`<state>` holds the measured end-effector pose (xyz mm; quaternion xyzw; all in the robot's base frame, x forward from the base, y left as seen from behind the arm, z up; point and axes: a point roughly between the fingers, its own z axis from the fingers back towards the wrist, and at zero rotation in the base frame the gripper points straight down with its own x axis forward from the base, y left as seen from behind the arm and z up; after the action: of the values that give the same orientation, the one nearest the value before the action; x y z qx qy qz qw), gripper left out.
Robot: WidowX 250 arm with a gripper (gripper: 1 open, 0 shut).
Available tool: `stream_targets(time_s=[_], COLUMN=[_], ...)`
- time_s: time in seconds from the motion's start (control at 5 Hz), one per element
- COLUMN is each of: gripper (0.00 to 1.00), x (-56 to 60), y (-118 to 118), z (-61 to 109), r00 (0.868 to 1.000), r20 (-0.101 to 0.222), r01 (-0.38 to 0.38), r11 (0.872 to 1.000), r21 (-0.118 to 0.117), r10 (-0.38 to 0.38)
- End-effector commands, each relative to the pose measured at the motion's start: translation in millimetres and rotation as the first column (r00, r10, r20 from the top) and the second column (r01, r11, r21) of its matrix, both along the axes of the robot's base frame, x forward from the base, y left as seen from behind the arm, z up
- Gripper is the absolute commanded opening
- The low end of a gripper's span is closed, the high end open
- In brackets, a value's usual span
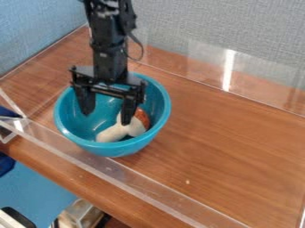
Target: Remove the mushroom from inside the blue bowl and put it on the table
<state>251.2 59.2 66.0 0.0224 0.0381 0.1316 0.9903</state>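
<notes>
The blue bowl sits on the left part of the wood-grain table. Inside it lies the mushroom on its side, cream stem toward the front and reddish-brown cap toward the right. My black gripper points straight down into the bowl with its fingers spread wide. The right finger stands just over the mushroom and hides part of its cap; the left finger is over the bowl's bare floor. Nothing is held.
Low clear acrylic walls edge the table along the front, left and back right. A grey-blue wall stands behind. The bowl's rim surrounds the gripper's fingers on all sides.
</notes>
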Motion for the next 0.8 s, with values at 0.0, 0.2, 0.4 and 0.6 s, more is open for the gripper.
stream_targets(time_s=[0.0,0.2,0.4,0.6], gripper=[1.00,1.00,1.00,0.00], x=[3.9,4.6,10.1,15.4], y=[-5,-8,-10,-11], z=[-2.5,-9.5,-24.3,-36.2], r00=[0.999,0.999,0.999,0.999], r20=[0.036,0.042,0.043,0.041], r01=[-0.002,-0.008,0.000,0.004], r11=[1.000,1.000,1.000,1.000], r21=[0.009,0.010,0.006,0.006], r10=[0.002,0.007,0.000,-0.004])
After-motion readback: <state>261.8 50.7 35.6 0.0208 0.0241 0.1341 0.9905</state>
